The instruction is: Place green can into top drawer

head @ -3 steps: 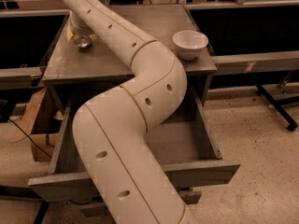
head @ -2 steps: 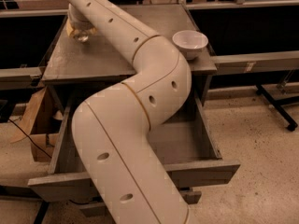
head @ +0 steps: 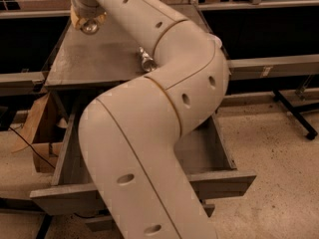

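Grey top drawer (head: 227,179), pincer (head: 88,23) over tabletop (head: 97,59) behind

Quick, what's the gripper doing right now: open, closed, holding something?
Gripper: above the far left corner of the table, with a shiny object at its tip; open or shut cannot be told.

The arm (head: 149,133) consisted of thick cream-white tubular segments with smooth, rounded shells. Thin dark seam lines marked the joints, and small oval recessed holes were spaced along the shells. The gripper (head: 88,23), at the upper left of the frame, showed tan-yellow parts below the wrist.
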{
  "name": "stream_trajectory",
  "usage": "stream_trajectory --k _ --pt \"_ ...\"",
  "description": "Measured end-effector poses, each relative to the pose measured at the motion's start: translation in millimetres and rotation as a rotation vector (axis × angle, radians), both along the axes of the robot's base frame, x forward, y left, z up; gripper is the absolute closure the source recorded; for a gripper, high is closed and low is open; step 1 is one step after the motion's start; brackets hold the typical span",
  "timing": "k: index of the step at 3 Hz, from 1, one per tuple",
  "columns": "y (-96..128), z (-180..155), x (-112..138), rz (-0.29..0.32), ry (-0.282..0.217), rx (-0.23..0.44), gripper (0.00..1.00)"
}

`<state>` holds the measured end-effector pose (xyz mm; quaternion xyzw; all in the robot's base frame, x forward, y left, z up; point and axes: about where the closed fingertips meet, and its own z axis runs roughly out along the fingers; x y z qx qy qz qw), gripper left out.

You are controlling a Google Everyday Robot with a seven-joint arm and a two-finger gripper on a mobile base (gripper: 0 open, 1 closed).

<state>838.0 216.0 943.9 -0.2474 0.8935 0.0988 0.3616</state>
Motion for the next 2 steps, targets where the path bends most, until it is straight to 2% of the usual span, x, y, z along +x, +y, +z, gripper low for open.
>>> stream_trajectory --k 1,2 --pt "-16 15 -33 0.061 0.038 -0.013 1.0" --pt "-29 23 -65 0.165 0.057 -0.002 1.0"
